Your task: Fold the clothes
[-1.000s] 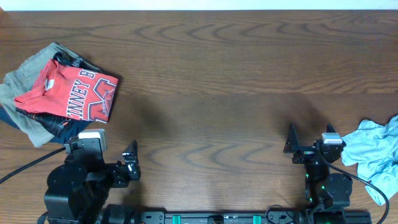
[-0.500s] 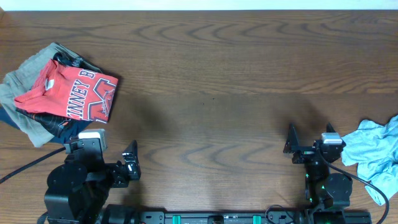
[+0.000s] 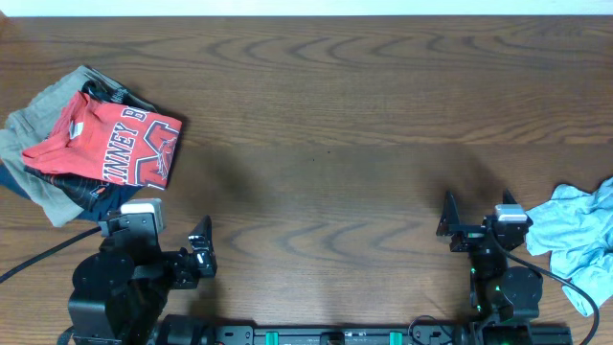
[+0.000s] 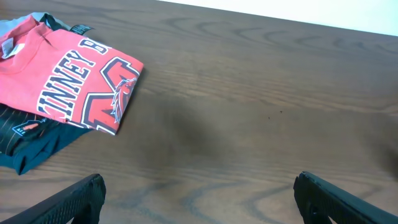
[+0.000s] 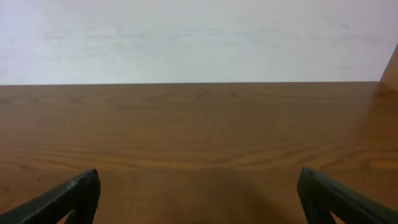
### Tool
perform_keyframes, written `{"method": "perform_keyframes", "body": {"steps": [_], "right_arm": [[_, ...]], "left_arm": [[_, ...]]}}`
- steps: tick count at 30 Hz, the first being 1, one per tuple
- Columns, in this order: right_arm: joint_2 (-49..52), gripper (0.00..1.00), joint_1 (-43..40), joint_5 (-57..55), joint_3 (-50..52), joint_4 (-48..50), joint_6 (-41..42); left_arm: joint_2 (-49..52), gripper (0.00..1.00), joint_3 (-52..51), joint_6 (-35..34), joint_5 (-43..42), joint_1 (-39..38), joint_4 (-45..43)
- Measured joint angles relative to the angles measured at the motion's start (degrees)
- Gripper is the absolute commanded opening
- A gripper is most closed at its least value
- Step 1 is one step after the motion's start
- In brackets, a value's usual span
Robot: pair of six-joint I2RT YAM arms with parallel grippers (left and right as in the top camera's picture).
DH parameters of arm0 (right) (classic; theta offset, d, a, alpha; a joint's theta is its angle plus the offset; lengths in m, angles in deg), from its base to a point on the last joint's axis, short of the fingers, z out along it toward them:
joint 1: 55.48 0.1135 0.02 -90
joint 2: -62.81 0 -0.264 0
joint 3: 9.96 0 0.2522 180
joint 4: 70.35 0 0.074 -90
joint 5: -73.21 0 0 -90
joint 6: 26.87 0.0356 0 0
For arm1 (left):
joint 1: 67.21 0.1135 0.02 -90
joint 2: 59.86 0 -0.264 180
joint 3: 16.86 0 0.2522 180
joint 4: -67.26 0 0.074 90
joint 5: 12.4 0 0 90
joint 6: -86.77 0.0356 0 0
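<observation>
my jaws both open | red T-shirt (image 3: 117, 144) at 9 o'clock atop grey pile (image 3: 24, 144) | blue cloth (image 3: 575, 235) at 3 o'clock

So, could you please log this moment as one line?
coral-red T-shirt: atop clothes pile | left jaws: open, empty | right jaws: open, empty

Red T-shirt (image 3: 115, 144) atop a garment heap (image 3: 29, 134), far left on the table (image 3: 335, 115)
</observation>
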Motion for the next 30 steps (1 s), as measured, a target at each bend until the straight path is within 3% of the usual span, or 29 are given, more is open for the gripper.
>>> {"method": "perform_keyframes", "body": {"steps": [12,18,30], "right_arm": [[0.0,0.99,0.0,0.0,0.0,0.0,0.0],[0.0,0.99,0.0,0.0,0.0,0.0,0.0],[0.0,0.99,0.0,0.1,0.0,0.0,0.0]], "left_arm": [[-1.5,0.98,-0.5,1.9,0.0,0.0,3.2],[-8.8,0.98,-9.9,3.3,1.2,0.8,1.7],[-25.0,0.98,-39.5,3.5,1.3,1.0,-26.9]]}}
